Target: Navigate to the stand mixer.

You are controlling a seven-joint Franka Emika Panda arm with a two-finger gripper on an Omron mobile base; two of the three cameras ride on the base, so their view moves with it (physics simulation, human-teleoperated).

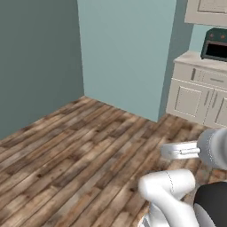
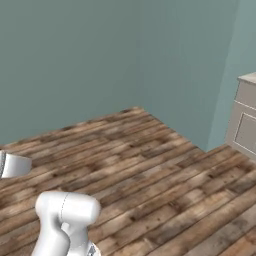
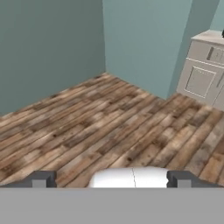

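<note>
The drive to the stand mixer looks barely begun, or at best at an early stage. The base faces an empty corner of the room where 2 teal walls meet, with a wide stretch of wooden plank floor in front of it. No stand mixer can be made out in any of the pictures, so where it stands cannot be told from here.

The nearest kitchen furniture is off to the right: a run of pale cabinets under a light counter, past a jutting piece of wall. On that counter sits a boxy dark appliance with a dark front window; its shape is not that of a mixer with a bowl. A wall cabinet hangs above it. The same cabinets show at the right edge of the right base view and of the hand view.

The gripper points out over the floor, carrying nothing. Its 2 fingertips stand far apart at the bottom of the hand view, so the jaws are wide.

What is left, by my reading, is nearly all of it: the base probably has to turn right toward the cabinets and travel along the counter until the mixer comes into sight, then stop squarely before it.
</note>
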